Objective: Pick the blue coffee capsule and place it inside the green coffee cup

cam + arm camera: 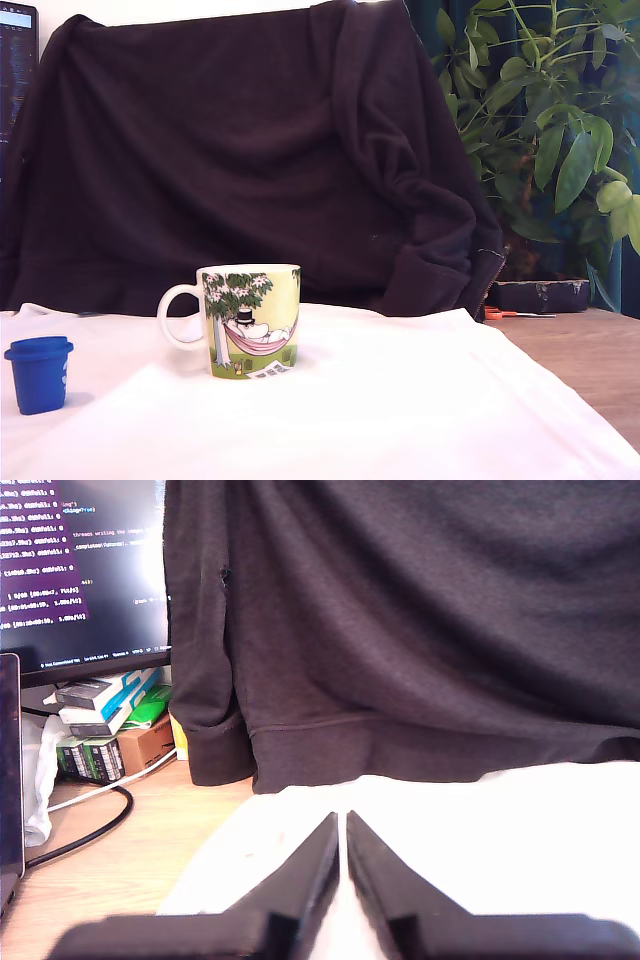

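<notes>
Wrist view shows my pincer (342,825) with its jaws nearly together and empty, over white cloth (520,830); neither the blue coffee capsule (39,374) nor the green coffee cup (250,320) lies before it. Both stand apart, untouched; everything remains undone.

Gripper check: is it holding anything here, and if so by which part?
Nothing is held. The gripper has its fingertips nearly together with nothing between them; the blue coffee capsule stands alone on the white cloth.
</notes>
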You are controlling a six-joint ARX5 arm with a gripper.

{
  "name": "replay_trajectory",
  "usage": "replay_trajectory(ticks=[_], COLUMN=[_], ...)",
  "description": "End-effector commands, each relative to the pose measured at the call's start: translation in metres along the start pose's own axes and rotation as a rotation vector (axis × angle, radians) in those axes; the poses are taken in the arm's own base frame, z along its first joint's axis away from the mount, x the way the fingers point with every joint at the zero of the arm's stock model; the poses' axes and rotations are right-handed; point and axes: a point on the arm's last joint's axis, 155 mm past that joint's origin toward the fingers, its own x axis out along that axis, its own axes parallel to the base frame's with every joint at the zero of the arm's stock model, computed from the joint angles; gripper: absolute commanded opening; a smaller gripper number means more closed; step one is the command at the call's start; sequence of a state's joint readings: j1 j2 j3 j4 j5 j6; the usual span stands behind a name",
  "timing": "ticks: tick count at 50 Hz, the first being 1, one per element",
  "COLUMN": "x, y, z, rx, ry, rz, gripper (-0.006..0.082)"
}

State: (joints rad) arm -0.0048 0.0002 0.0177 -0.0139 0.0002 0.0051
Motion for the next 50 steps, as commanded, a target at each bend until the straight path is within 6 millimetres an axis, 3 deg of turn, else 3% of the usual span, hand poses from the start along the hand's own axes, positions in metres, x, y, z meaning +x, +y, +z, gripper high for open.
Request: replay_trajectory(ticks=[1, 14, 23, 35, 50], x=[-0.004, -0.005, -0.004, -0.018, -0.036], y=[-0.036, -0.041, -0.04, -0.075, -0.085], z=[-0.021, -0.022, -0.006, 0.021, 0.03], rx=[-0.147, -0.202, -0.222, -0.361, -0.349], ry=[0.081, 0.091, 0.031, 0.02, 0.272], rz=[-0.183, -0.209, -0.21, -0.419, -0.436], gripper=[-0.0019, -0.0019, -0.0019, -0.0019, -0.0019])
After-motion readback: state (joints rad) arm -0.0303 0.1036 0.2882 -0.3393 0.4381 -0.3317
